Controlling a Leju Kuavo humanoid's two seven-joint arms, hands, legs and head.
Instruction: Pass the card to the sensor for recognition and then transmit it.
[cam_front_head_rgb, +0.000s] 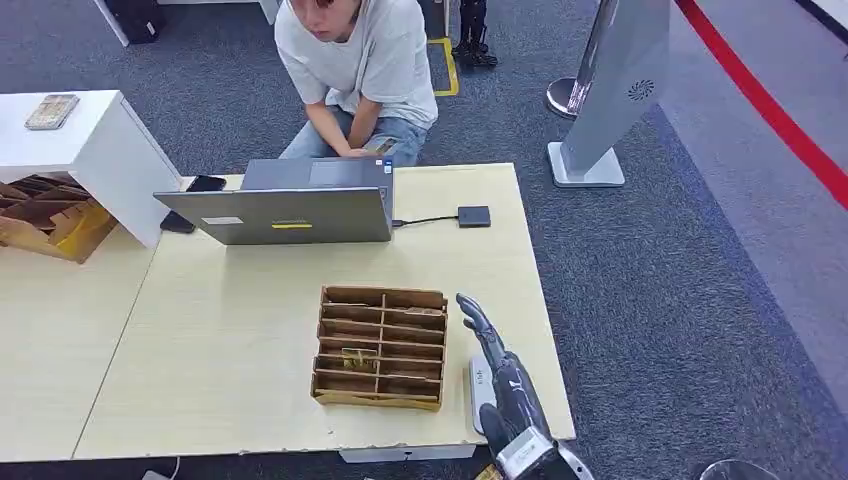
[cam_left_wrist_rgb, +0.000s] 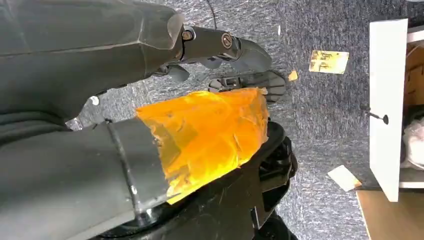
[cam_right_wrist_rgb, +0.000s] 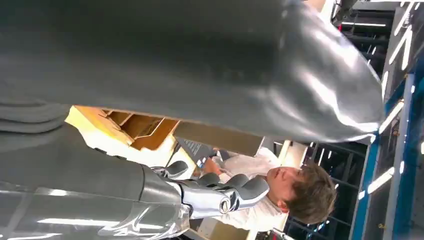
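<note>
Right hand (cam_front_head_rgb: 497, 365): seen at the near edge of the worktop (cam_front_head_rgb: 230, 330) in the head view, fingers extended and apart, nothing held; placed just right of the cardboard organiser and over a flat grey-white device (cam_front_head_rgb: 481, 388), taken to be the sensor, though contact cannot be told.

Left hand (cam_left_wrist_rgb: 220, 47): seen in the left wrist view hanging over grey carpet, fingers open; whether anything is held cannot be told. An orange-taped part (cam_left_wrist_rgb: 210, 135) is shown just beside it.

Cardboard organiser (cam_front_head_rgb: 381, 346): divided into two columns of narrow slots, set near the worktop's front right. A card (cam_front_head_rgb: 358, 359) is seen lying in a lower slot of the left column.

Loose cards: one yellowish card (cam_left_wrist_rgb: 329, 61) and one pale card (cam_left_wrist_rgb: 344, 177) are seen lying on the carpet in the left wrist view.

Laptop (cam_front_head_rgb: 285, 203): open, at the far side of the worktop, a cable run to a small dark box (cam_front_head_rgb: 474, 216) on its right; a phone (cam_front_head_rgb: 205, 184) is laid at its left.

Person (cam_front_head_rgb: 355, 70): seated beyond the laptop in a white shirt.
</note>
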